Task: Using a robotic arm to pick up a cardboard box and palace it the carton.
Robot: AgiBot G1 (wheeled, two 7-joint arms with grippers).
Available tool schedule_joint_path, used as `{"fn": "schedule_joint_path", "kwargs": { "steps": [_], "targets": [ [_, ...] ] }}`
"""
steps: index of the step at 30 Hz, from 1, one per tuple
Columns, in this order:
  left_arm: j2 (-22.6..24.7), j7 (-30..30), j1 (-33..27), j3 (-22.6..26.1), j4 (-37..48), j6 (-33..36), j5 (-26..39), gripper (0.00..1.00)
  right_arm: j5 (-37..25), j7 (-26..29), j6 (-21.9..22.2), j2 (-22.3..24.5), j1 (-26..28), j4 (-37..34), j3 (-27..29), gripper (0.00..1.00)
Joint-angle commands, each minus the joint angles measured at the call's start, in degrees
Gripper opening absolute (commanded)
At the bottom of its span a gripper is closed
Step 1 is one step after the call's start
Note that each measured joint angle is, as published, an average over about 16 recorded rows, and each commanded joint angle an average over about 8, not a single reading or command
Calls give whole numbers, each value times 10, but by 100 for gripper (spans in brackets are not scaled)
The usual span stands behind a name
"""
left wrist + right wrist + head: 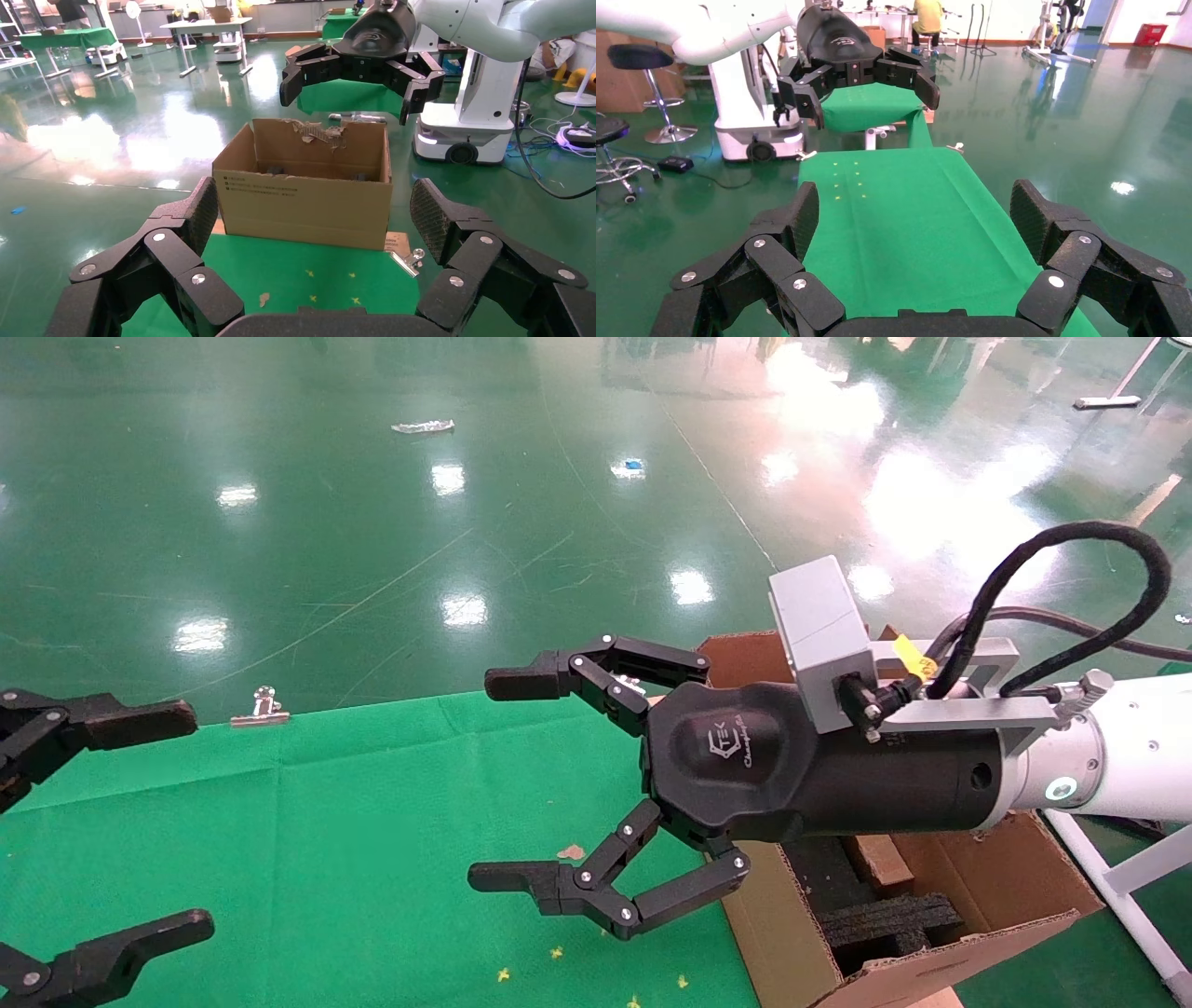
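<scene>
Cardboard shows in two places. The carton [778, 933] stands at the right end of the green-clothed worktop [372, 803], open at the top, with black foam blocks [885, 919] inside and a ragged, torn far flap in the left wrist view [302, 203]. The cardboard box [880, 861] lies inside the carton, against the foam and partly hidden under the wrist. What shows of it is a narrow brown strip whose long axis seems to run away from the robot toward the carton's far wall. Its end faces cannot be seen.

The robotic arm [1136, 747] reaches in from the right, level, with its black wrist above the carton, a grey camera box [819, 635] on top and a black cable [1071, 579] looping over it. The right tool [503, 780] points toward the robot's left, out over the cloth, with its fingers spread wide and nothing between them. From the left wrist it appears [351, 95] high above the carton.

The left tool [182, 820] sits at the left edge over the worktop, also spread and holding nothing. A metal binder clip [261, 708] grips the cloth's far edge, and a small cardboard scrap [571, 851] lies on the cloth near the right tool.
</scene>
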Motion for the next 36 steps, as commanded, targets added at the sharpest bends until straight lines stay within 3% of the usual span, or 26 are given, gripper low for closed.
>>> {"fn": "schedule_joint_path", "kwargs": {
  "steps": [1, 36],
  "targets": [
    [0, 0, 0, 0, 0, 0, 0, 100, 0, 0, 0, 0, 0, 0, 0, 100],
    [0, 0, 0, 0, 0, 0, 0, 100, 0, 0, 0, 0, 1, 0, 0, 100]
  ]
}}
